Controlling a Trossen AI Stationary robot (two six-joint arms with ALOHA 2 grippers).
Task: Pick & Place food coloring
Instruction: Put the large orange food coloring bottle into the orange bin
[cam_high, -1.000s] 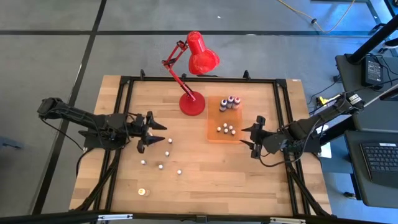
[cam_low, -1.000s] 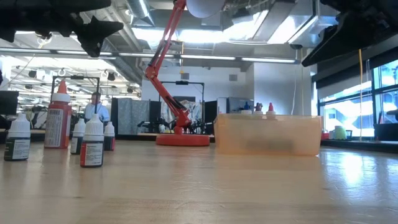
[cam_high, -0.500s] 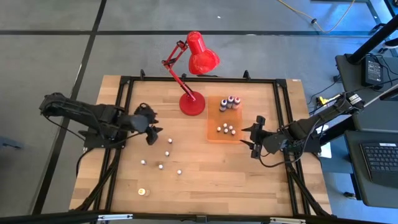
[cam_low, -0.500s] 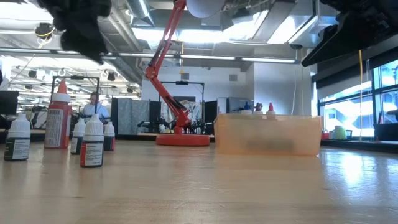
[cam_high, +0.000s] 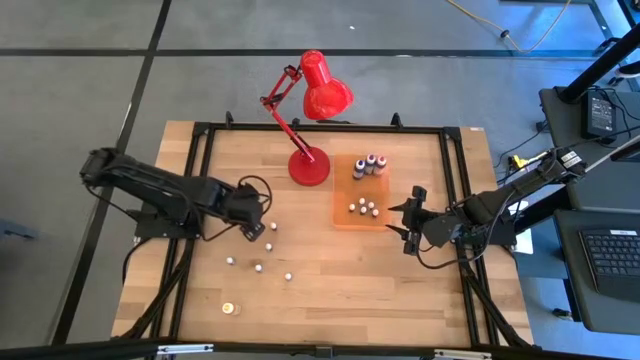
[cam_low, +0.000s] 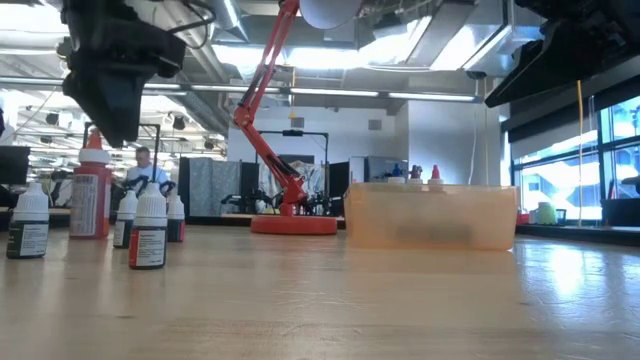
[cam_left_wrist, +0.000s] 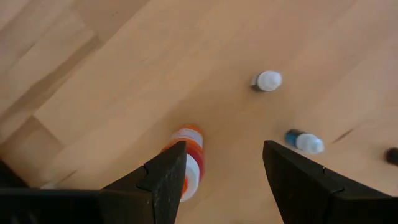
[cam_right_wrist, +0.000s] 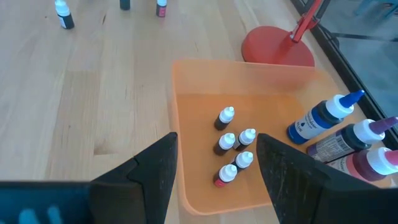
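Several small white-capped food coloring bottles (cam_high: 268, 246) stand on their bases on the wooden table left of centre; in the low view they are in a row (cam_low: 150, 228) with a taller red one (cam_low: 92, 190). My left gripper (cam_high: 255, 215) hangs open above them, pointing steeply down. In the left wrist view (cam_left_wrist: 224, 149) the red bottle (cam_left_wrist: 189, 155) shows beside one finger, with a blue one (cam_left_wrist: 305, 142) farther off. More bottles (cam_right_wrist: 231, 146) stand in the orange tray (cam_high: 345, 222). My right gripper (cam_high: 408, 220) waits open at the tray's right side.
A red desk lamp (cam_high: 312, 165) stands on its round base at the far middle, just left of the tray. Three larger bottles (cam_high: 370, 164) fill the tray's far end. A small orange round thing (cam_high: 229, 308) lies near the front left. A black frame (cam_high: 200, 130) rims the table.
My left gripper has tipped from nearly level to pointing steeply down and has come down, coming over the loose bottles. The bottles stand where they were.
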